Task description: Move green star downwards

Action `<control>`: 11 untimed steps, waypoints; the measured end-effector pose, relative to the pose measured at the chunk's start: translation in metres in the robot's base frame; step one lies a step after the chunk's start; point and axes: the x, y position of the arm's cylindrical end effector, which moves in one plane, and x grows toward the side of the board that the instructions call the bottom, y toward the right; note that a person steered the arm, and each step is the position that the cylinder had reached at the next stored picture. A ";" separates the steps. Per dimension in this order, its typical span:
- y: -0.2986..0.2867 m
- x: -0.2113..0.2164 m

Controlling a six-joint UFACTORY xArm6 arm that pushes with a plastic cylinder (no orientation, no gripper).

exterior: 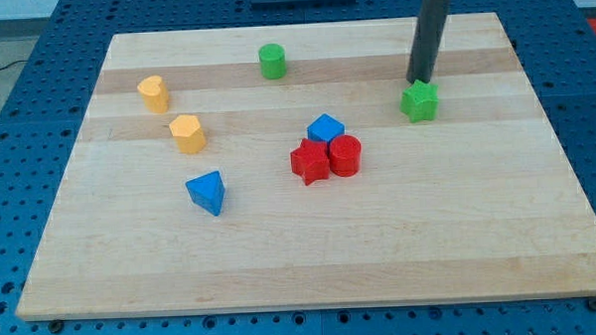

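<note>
The green star (420, 102) lies on the wooden board (311, 257) at the view's upper right. My tip (415, 81) is the lower end of a dark rod that comes down from the view's top. It stands just above the star's upper edge, touching it or very nearly so.
A green cylinder (271, 61) stands near the view's top middle. Two yellow blocks (153, 93) (187, 133) sit at the left. A blue block (207, 193) lies left of centre. A blue cube (325, 129), red star (310, 162) and red cylinder (344, 156) cluster at centre.
</note>
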 end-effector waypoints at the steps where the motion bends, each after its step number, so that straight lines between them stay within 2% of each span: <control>1: -0.032 0.048; 2: -0.051 0.115; 3: -0.055 0.101; 5: -0.051 0.026; 6: -0.011 0.026; 7: 0.008 0.059; 9: -0.016 0.135; 10: -0.006 0.107; 11: 0.045 0.092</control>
